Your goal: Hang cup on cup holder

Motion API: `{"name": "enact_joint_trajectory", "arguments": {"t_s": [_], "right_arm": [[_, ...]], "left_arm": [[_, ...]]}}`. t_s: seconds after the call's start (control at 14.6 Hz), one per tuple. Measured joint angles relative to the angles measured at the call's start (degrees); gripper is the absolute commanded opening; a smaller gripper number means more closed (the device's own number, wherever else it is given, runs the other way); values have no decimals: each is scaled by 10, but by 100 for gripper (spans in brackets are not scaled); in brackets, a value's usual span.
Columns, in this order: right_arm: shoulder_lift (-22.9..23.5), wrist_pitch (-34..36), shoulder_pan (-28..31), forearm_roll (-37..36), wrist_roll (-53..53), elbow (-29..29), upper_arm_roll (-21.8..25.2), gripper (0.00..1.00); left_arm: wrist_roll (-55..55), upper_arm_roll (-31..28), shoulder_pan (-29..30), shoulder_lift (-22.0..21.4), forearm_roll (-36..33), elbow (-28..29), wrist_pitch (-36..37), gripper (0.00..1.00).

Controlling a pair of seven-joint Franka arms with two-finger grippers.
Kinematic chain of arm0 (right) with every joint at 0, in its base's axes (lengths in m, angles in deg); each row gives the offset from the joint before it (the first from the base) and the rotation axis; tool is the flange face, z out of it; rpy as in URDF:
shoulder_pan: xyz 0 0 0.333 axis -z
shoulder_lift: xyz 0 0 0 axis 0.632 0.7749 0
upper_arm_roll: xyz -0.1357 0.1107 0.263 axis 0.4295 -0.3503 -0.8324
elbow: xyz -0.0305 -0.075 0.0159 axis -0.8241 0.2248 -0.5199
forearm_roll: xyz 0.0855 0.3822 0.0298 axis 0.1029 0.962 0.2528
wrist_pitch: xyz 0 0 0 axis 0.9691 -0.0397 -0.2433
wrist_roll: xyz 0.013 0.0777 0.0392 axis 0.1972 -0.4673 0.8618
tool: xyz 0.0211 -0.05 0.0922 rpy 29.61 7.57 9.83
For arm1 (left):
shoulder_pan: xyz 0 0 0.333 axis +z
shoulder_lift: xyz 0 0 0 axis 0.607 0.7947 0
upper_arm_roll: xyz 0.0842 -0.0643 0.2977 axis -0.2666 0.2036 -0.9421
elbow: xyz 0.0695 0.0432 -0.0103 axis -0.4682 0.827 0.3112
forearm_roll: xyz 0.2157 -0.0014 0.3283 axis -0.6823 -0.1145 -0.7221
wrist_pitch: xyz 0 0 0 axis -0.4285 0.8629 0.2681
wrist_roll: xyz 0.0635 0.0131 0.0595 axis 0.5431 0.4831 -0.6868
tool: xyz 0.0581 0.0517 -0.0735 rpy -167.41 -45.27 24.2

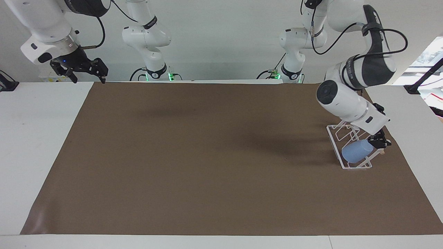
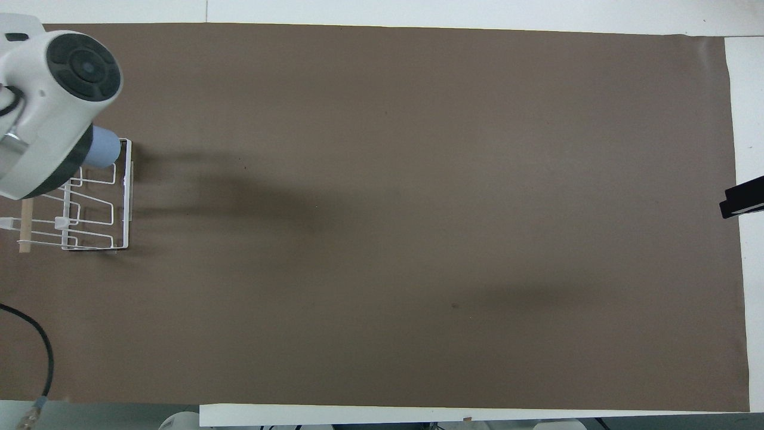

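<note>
left arm bent over the cup holder (image 1: 350,148), forearm angled down and toward the left arm's end of the table. left gripper (image 1: 378,141) low at the holder's wooden dowel, just past the cup's base end; fingers spread wide, holding nothing. cup (image 1: 356,152) light blue, lying tilted on the holder's wire prongs at the end farther from the robots, mouth toward the table centre. in the overhead view only the cup's mouth end (image 2: 102,148) visible beneath the wrist; rack (image 2: 95,203) on the brown mat (image 1: 207,155). right arm waiting, raised; right gripper (image 1: 79,71) over the table's edge at the right arm's end, fingers apart, empty.
</note>
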Motion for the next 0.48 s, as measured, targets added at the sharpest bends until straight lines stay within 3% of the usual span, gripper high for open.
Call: {"name": "enact_joint_trajectory", "arguments": {"t_s": [0.27, 0.48], "right_arm": [[0, 0, 0, 0, 0, 0, 0, 100], [0, 0, 0, 0, 0, 0, 0, 100]], "left_arm": [[127, -1, 31, -21, 174, -17, -31, 100], [172, 2, 33, -24, 257, -23, -41, 100]]}}
